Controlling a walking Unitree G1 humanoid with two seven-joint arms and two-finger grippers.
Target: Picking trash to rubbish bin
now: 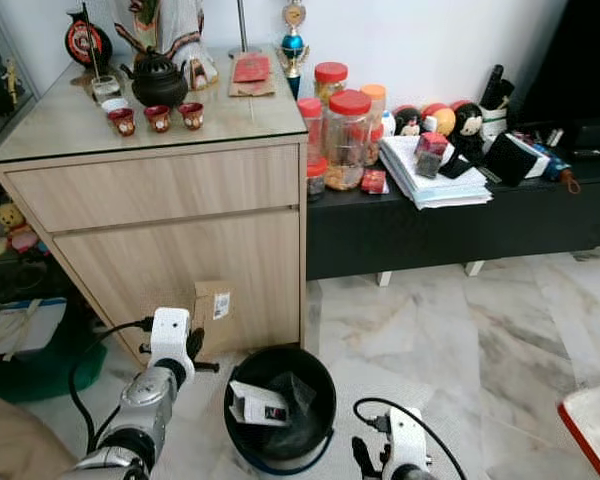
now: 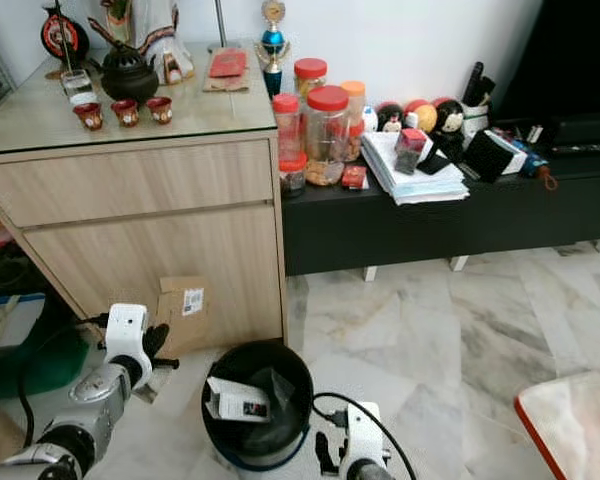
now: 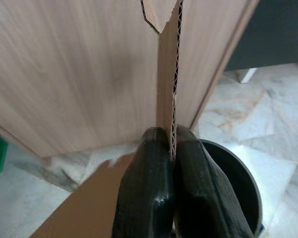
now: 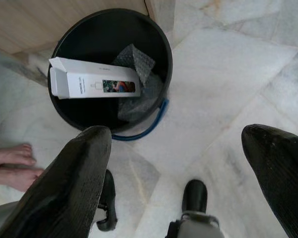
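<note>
Cardboard piece (image 3: 166,89) is pinched edge-on by the left gripper (image 3: 171,148) against the wooden cabinet (image 1: 180,240), just beside the black rubbish bin (image 1: 242,372) (white box (image 4: 92,84) already inside); binning it remains. Right gripper (image 4: 176,163) hangs spread.

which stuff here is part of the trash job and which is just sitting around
Part of the job:
- cardboard piece, pinched in the left gripper
- black bin
- white box and bubble wrap inside the bin
- right gripper, open

Just sitting around:
- jars
- teapot
- red cups
- paper stack
</note>
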